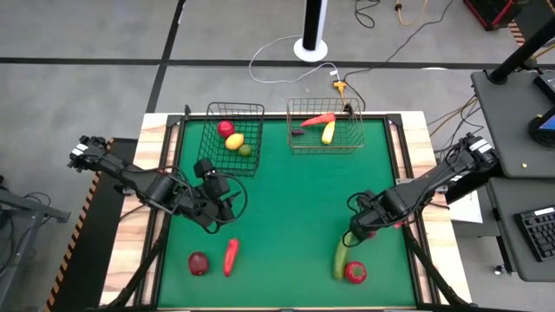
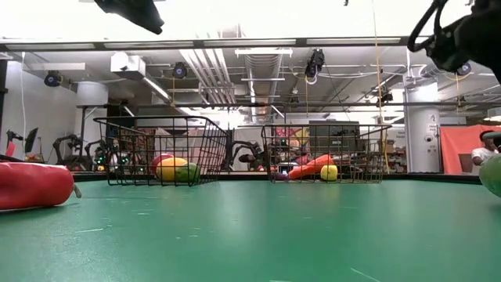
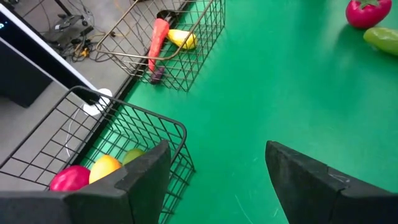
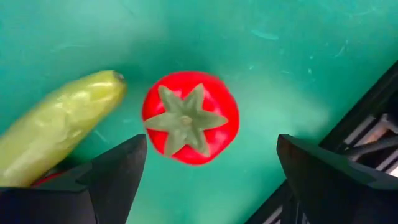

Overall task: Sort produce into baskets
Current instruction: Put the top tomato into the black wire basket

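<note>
A red tomato (image 4: pixel 189 118) and a long pale-green vegetable (image 4: pixel 56 134) lie side by side on the green mat near the front right. My right gripper (image 4: pixel 208 155) hangs open above them, pointing down, its fingers over a second tomato and clear of it; in the high view that gripper (image 1: pixel 358 228) is just beyond the pair. My left gripper (image 1: pixel 221 198) hovers open and empty by the dark basket (image 1: pixel 234 137), which holds red, yellow and green produce. The silvery basket (image 1: pixel 325 126) holds a carrot, a yellow piece and a purple one.
A dark red round fruit (image 1: pixel 199 263) and a long red pepper (image 1: pixel 231 256) lie on the mat at the front left. Both baskets stand at the far edge. The middle of the mat (image 1: pixel 286 208) is bare green. A desk with a keyboard (image 1: pixel 538 234) stands to the right of the table.
</note>
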